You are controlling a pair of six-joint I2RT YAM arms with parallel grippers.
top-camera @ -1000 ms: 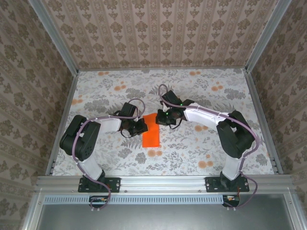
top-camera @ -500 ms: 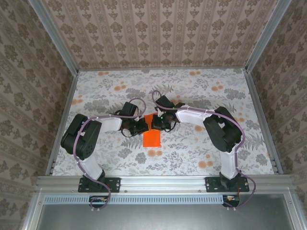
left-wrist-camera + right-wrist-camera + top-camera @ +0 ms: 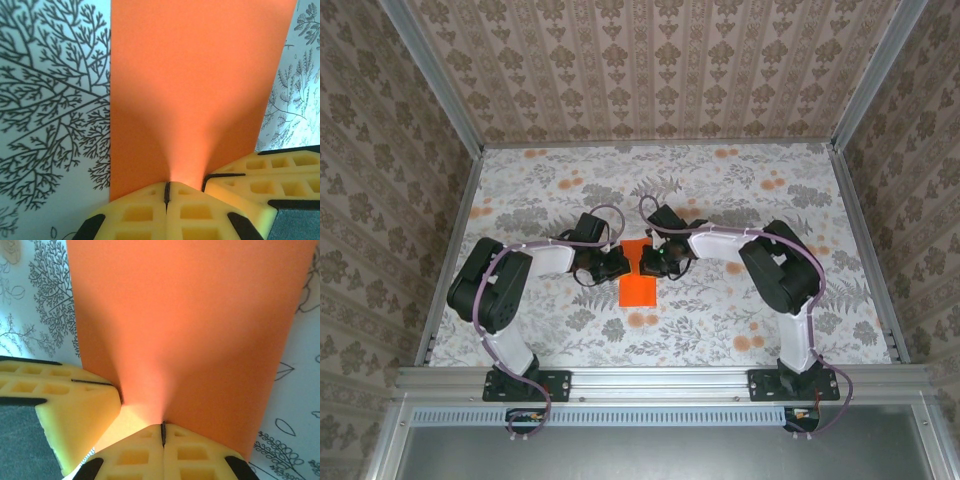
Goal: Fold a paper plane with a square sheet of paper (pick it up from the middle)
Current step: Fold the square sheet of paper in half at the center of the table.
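The square sheet of paper (image 3: 638,288) lies flat on the floral table as a narrow bright orange rectangle. The paper plane is out of view. My left gripper (image 3: 620,266) and right gripper (image 3: 642,264) meet low over the sheet's far half, both shut. In the left wrist view the yellow left gripper (image 3: 167,186) rests its closed tips on the paper (image 3: 200,75), with the right gripper's fingers (image 3: 260,172) just beside it. In the right wrist view the right gripper (image 3: 163,429) sits the same way on the paper (image 3: 185,315), the left gripper's fingers (image 3: 65,400) close by.
The floral tablecloth (image 3: 750,200) covers the table inside patterned walls. An aluminium rail (image 3: 660,380) runs along the near edge by the arm bases. Open cloth lies around the paper on every side.
The right gripper has come down onto the paper, ending next to the left gripper. The left gripper and the paper have stayed put.
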